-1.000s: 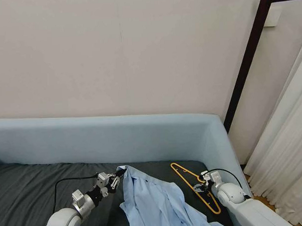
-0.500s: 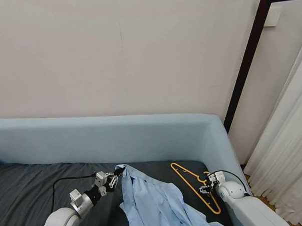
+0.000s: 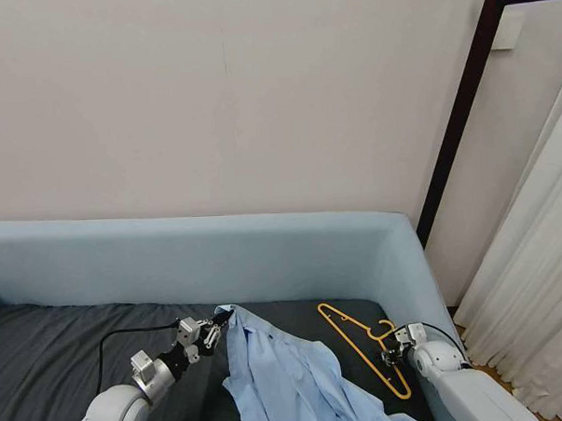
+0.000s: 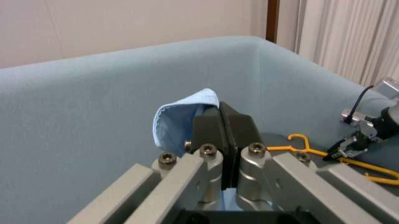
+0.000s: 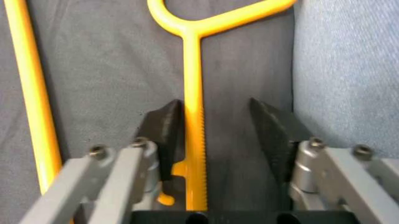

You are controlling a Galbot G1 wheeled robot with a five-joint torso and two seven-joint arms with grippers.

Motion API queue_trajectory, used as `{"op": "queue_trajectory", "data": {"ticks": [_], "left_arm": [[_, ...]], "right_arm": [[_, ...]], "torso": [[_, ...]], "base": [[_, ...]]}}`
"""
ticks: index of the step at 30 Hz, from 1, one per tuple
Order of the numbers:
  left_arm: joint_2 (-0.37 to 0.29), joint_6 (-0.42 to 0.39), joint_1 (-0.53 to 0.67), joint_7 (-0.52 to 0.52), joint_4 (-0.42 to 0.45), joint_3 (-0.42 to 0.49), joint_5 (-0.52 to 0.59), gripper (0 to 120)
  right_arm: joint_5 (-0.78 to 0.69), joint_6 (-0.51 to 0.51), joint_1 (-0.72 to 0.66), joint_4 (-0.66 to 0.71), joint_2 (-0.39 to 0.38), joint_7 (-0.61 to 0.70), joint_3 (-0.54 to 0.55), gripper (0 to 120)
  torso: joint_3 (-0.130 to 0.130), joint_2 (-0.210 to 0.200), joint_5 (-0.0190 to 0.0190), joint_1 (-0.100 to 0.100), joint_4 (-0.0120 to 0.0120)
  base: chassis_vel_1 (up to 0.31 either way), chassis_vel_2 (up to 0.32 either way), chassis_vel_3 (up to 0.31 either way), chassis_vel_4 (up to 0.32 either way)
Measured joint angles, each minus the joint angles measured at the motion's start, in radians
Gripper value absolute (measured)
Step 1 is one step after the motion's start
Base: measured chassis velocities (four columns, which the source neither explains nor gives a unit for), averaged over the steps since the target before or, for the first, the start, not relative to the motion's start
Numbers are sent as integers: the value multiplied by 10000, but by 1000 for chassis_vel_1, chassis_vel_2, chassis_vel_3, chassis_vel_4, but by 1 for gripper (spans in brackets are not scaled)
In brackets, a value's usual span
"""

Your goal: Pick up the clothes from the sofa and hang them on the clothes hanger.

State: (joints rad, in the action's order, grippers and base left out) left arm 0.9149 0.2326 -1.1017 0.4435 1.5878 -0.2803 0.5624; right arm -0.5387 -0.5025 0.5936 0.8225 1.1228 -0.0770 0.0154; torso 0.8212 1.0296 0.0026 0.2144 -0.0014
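A light blue shirt (image 3: 288,378) lies crumpled on the dark sofa seat (image 3: 63,341). My left gripper (image 3: 212,334) is shut on the shirt's collar edge (image 4: 181,114), which sticks up past the pressed-together fingers (image 4: 223,133). An orange hanger (image 3: 366,347) lies flat on the seat to the right of the shirt, its hook near the sofa's right arm. My right gripper (image 3: 392,351) is down at the hanger's hook end, open, with one of the hanger's shoulder bars running between its two fingers, close to one finger (image 5: 165,133).
The light blue sofa back (image 3: 190,261) and right arm (image 3: 405,270) wall in the seat. A dark post (image 3: 459,119) and white curtains (image 3: 536,293) stand to the right. The seat's left half is bare dark fabric.
My right gripper has slid a little rightward along the hanger toward the sofa arm. My left gripper stays shut on the collar, barely moved.
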Motion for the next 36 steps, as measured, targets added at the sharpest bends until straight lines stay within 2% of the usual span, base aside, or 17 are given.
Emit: {"op": "queue_trajectory", "data": {"ticks": [1, 4, 11, 15, 21, 25, 26, 29, 31, 32, 36], "left_arm": [[0, 0, 0, 0, 0, 0, 0, 0], [24, 18, 37, 2, -52, -1, 22, 0], [31, 34, 32, 6, -65, -8, 39, 0], [15, 35, 24, 11, -64, -37, 58, 0], [-24, 4, 161, 13, -57, -36, 190, 0], [-122, -29, 341, 17, -110, 87, 280, 0], [-122, -29, 341, 17, -110, 87, 280, 0], [-290, -54, 533, 48, -154, 234, 382, 0], [-449, -84, 681, 116, -180, 352, 474, 0], [-449, -84, 681, 116, -180, 352, 474, 0], [-720, -114, 939, 195, -193, 605, 615, 0]], "right_arm": [[0, 0, 0, 0, 0, 0, 0, 41], [130, 12, 25, 85, -7, -2, 135, 26], [507, 94, 109, 126, -23, -90, 271, 5], [944, 332, 205, 256, -90, -107, 371, 5], [1063, 1022, 466, 1320, -499, 268, 473, 5], [715, 2213, 1011, 3245, -1282, 567, 350, 5], [715, 2213, 1011, 3245, -1282, 567, 350, 5], [514, 3006, 1897, 5030, -2051, 705, -6, 5], [792, 3463, 2764, 6223, -2581, 696, -356, 5], [792, 3463, 2764, 6223, -2581, 696, -356, 5], [1963, 3961, 4189, 7792, -3263, 369, -1015, 5]], "torso": [[0, 0, 0, 0, 0], [0, 0, 0, 0, 1], [0, 0, -1, 0, -1], [0, 0, 0, 0, 0], [0, 0, 1, 1, -3], [0, 0, 0, 1, 2], [0, 0, 0, 1, 2], [0, 0, -1, 0, 1], [-1, 1, -1, 0, -3], [-1, 1, -1, 0, -3], [-2, 1, 0, 0, -3]], "base": [[0, 0, 0, 0], [0, 0, 0, 0], [0, 0, 0, 0], [0, 0, 0, 0], [0, 0, 0, 0], [0, 0, 0, 0], [0, 0, 0, 0], [0, 0, 0, 0], [0, 0, 0, 0], [0, 0, 0, 0], [0, 0, 0, 0]]}}
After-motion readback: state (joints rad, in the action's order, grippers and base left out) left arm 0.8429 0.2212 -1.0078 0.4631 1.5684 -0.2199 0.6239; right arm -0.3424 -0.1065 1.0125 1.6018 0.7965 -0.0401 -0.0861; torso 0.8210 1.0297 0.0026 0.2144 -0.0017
